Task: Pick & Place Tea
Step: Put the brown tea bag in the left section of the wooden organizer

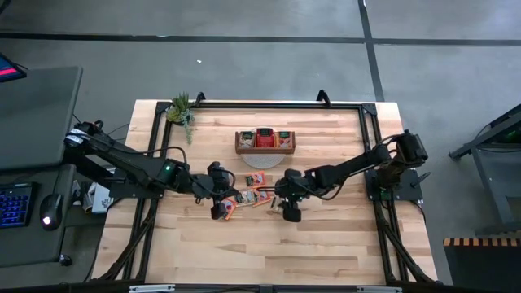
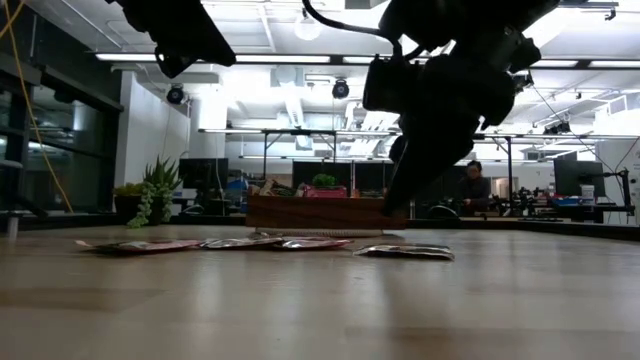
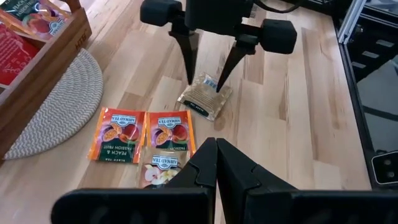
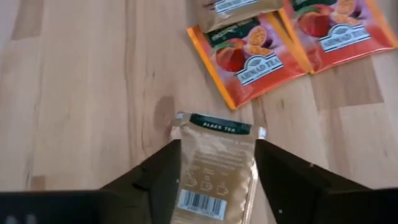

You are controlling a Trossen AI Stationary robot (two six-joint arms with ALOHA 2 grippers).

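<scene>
Several tea sachets lie flat on the wooden table. A gold-brown tea sachet (image 4: 214, 171) (image 3: 205, 98) lies between the fingers of my open right gripper (image 4: 216, 144) (image 1: 289, 212), which points steeply down. In the low view its fingertip (image 2: 395, 205) hangs a little above that sachet (image 2: 405, 250). Two orange sachets (image 3: 118, 134) (image 3: 171, 130) and a pale one (image 3: 158, 174) lie beside it. My left gripper (image 3: 216, 144) (image 1: 218, 207) is shut and empty, above these sachets. More sachets sit in the wooden tray (image 1: 264, 150).
A round woven mat (image 1: 259, 160) (image 3: 56, 106) lies in front of the tray. A small potted plant (image 1: 181, 110) stands at the far left corner. A black frame (image 1: 277, 104) runs around the table's edges. Bare wood stretches along the near side (image 1: 269, 252).
</scene>
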